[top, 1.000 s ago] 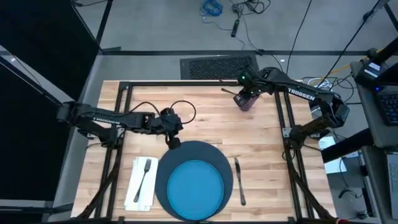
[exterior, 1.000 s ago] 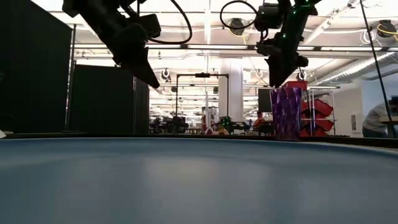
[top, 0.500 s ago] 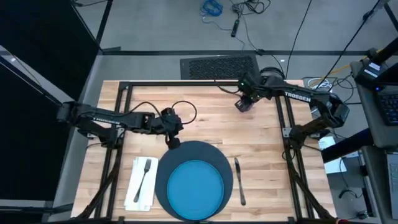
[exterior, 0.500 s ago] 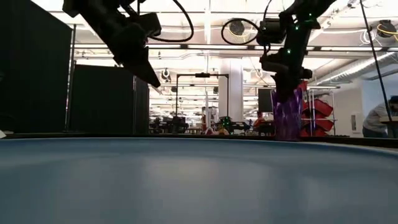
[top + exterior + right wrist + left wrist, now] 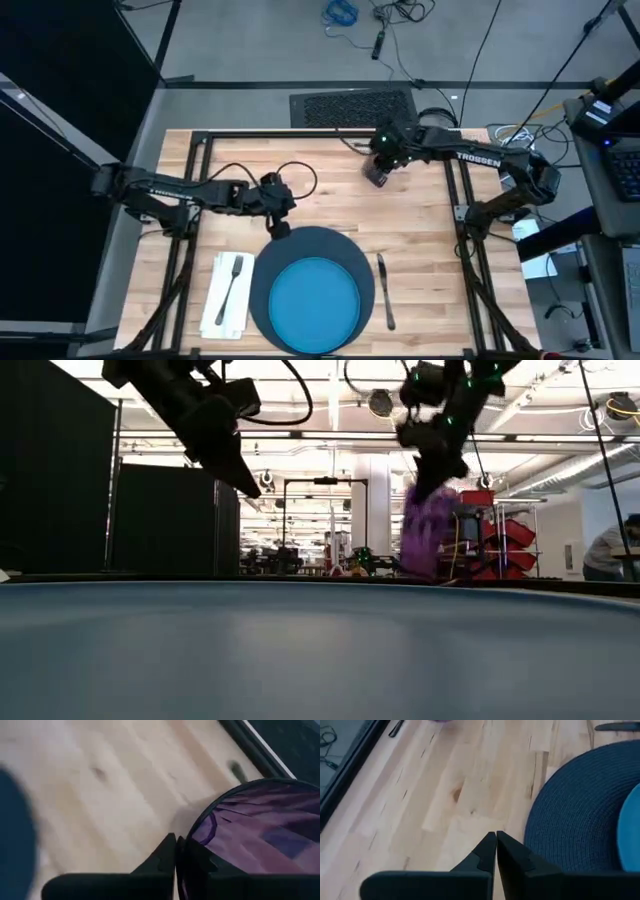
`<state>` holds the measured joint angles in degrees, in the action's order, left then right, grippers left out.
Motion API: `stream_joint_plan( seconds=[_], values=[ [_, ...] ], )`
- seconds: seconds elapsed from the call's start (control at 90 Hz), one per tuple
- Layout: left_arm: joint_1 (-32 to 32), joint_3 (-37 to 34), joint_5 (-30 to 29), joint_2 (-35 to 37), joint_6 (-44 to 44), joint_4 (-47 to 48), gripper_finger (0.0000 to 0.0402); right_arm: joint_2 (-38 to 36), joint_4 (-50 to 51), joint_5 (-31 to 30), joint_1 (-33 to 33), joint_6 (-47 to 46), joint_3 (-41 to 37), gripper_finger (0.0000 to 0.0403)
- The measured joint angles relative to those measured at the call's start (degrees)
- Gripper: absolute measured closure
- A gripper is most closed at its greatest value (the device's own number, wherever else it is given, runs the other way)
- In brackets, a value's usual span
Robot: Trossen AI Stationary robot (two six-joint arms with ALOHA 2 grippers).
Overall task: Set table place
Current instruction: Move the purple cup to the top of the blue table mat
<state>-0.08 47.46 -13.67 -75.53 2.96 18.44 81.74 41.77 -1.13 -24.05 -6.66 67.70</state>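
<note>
Lower left of the high view: the napkin (image 5: 226,293) with the fork (image 5: 232,284) lying on it, then the navy mat (image 5: 313,280) with the blue plate (image 5: 315,303) on top, and the knife (image 5: 384,290) just right of the mat. A spoon's end shows near the table's far edge, by the cup. The left claw (image 5: 276,226) hangs clenched and empty at the mat's upper edge, so it's in the lane if anything heads for the plate area. Upper right, the right claw (image 5: 378,172) is pinching the rim of the purple cup (image 5: 428,532), which looks tilted and off the bench (image 5: 330,195) in the low view. A rim-only grip could let it swing or slip, or tip when it's set down.
</note>
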Motion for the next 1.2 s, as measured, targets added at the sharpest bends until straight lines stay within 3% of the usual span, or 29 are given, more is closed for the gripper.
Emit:
stream_joint_plan(
  seconds=[0.144,0.3,0.511,0.7,0.8,1.2],
  values=[
    [0.07,0.00,-5.46,0.83,-0.64,0.13,0.0402,2.97,-1.29,0.21,6.25,-0.09,6.20,0.0402],
    [0.09,0.00,-11.36,6.33,-0.81,0.20,0.0402,12.08,1.57,0.34,10.76,2.73,15.59,0.0402],
    [0.07,-0.22,-11.96,18.14,-1.86,1.52,0.0402,26.62,9.67,0.77,13.15,10.49,32.43,0.0403],
    [0.07,-3.98,-11.96,25.14,-0.72,1.67,0.0402,36.09,16.04,9.47,13.28,15.15,46.78,0.0403],
    [0.07,-5.77,-11.96,26.84,-0.28,1.59,0.0402,40.48,20.30,10.47,13.28,16.46,52.62,0.0403],
    [0.07,-6.99,-10.80,27.34,0.72,1.64,0.0402,45.72,23.94,10.23,13.33,16.50,55.56,0.0401]
  ],
)
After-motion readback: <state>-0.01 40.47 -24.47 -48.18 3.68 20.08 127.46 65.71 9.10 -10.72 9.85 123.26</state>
